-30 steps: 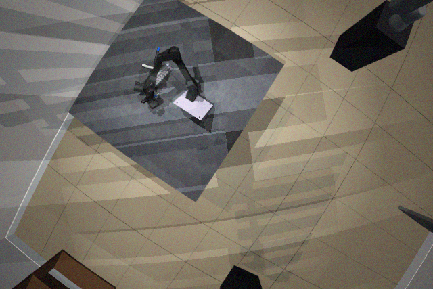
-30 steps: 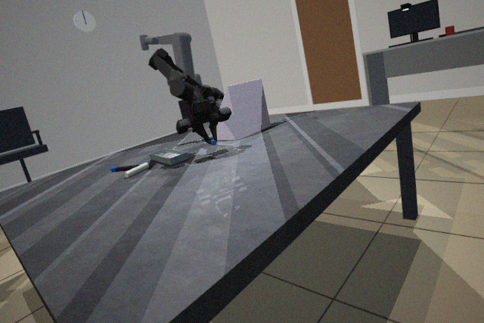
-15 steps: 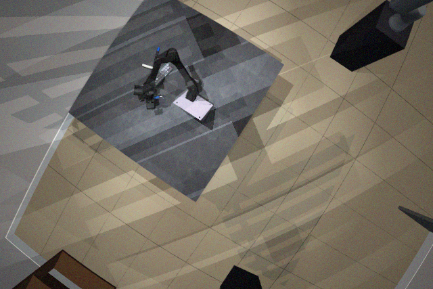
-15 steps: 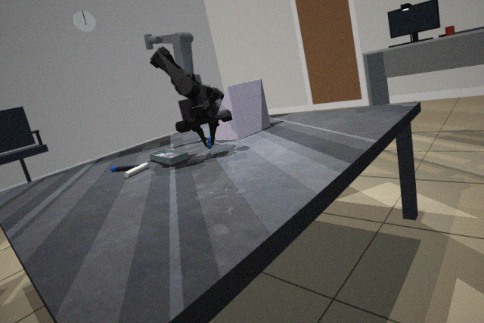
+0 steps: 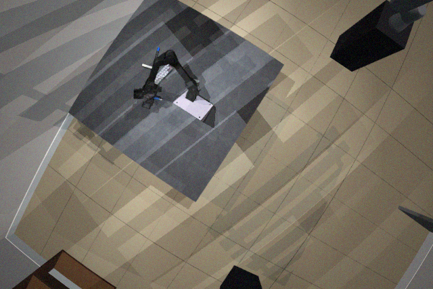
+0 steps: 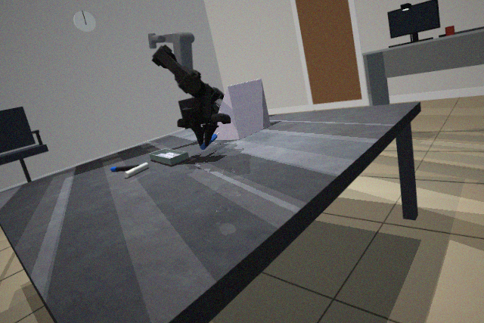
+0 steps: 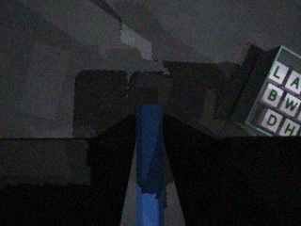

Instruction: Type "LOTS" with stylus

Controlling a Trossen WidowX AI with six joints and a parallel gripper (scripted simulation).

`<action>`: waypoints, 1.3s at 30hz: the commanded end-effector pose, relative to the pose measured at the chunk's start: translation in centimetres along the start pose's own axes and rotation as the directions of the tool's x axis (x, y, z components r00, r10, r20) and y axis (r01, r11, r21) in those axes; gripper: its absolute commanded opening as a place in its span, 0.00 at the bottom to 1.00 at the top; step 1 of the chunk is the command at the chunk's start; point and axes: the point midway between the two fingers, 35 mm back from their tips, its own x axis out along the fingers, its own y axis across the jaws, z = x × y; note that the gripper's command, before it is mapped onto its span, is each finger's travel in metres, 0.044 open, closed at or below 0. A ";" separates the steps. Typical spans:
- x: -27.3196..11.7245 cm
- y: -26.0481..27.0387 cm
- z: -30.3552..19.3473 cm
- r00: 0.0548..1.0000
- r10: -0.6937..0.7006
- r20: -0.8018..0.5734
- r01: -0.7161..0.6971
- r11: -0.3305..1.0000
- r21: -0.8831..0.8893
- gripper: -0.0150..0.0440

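Note:
The stylus is blue. My gripper is shut on it. The stylus is held at a slant above the desk, off to one side of the keyboard. The small keyboard has white keys with green letters in a green-grey case. In the wrist view it is at the right edge, cut off by the frame; the keys L, A, B, W, D and H show. The O, T and S keys are not visible there.
A white stick and a dark pen with a blue end lie beside the keyboard. A pale lilac upright block stands near the arm's base. The desk edge shows in the exterior view.

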 end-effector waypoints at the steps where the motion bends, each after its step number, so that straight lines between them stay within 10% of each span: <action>1: -0.1 -0.3 0.2 0.998 -0.065 0.020 0.062 0.990 0.128 0.25; 16: -0.9 -1.6 0.8 0.961 -0.257 0.099 0.169 0.835 0.524 0.25; 39: 1.3 -1.5 0.1 0.961 -0.258 0.100 0.169 0.833 0.527 0.25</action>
